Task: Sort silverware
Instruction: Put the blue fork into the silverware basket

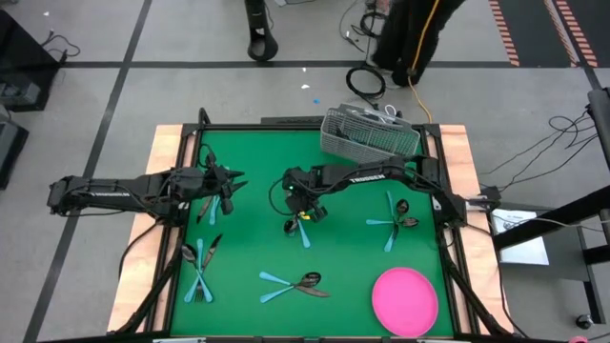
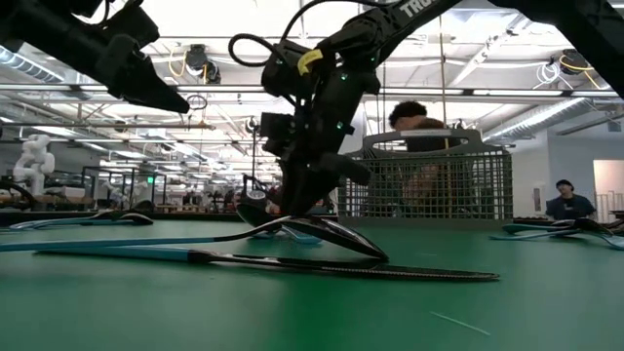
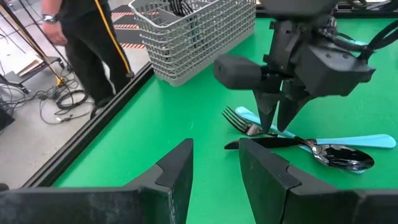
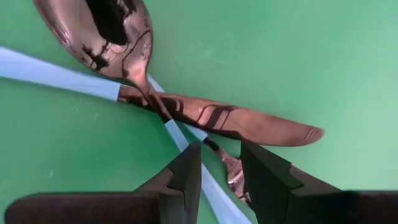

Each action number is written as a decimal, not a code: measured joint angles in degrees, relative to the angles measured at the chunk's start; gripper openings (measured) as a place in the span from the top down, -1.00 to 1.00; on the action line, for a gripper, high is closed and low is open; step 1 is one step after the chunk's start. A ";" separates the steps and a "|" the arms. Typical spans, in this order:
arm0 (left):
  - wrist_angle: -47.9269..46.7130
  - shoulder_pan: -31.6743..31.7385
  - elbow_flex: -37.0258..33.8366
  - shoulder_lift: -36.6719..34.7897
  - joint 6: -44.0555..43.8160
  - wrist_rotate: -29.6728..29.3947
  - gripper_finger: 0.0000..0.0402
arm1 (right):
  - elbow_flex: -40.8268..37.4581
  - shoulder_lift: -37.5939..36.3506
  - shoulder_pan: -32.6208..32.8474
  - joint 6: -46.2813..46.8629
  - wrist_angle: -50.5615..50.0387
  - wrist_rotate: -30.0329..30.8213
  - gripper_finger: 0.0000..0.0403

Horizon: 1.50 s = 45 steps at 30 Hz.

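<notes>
Hovering right gripper [image 4: 219, 163] (over fork [image 4: 227, 168])

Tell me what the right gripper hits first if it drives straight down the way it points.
The right gripper points down at a crossed pile of silverware. Its open fingers straddle a light blue handle, so it likely meets that first, beside the knife and spoon; depth is unclear.

silverware [image 1: 303, 227] | blue handles, dark heads | crossed clusters flat on mat

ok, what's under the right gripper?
Right gripper hangs over a crossed pile: spoon atop knife, fork alongside. Where the handles cross is partly hidden.
</notes>
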 joint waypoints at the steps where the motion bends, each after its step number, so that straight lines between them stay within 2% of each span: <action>1: 0.00 0.00 0.00 0.00 -0.02 0.00 0.34 | 0.00 0.28 0.00 -0.14 0.30 0.00 0.48; 21: 0.04 -0.02 0.00 0.11 -0.20 0.22 0.34 | 0.02 0.87 0.37 -3.80 -1.11 -0.04 0.48; 36: 0.02 0.00 0.00 0.11 -0.20 0.26 0.34 | -0.04 1.18 2.64 -5.71 2.31 -0.17 0.48; 45: 0.02 0.00 0.02 0.11 -0.24 0.26 0.34 | -0.04 1.22 2.46 -11.67 0.76 0.00 0.48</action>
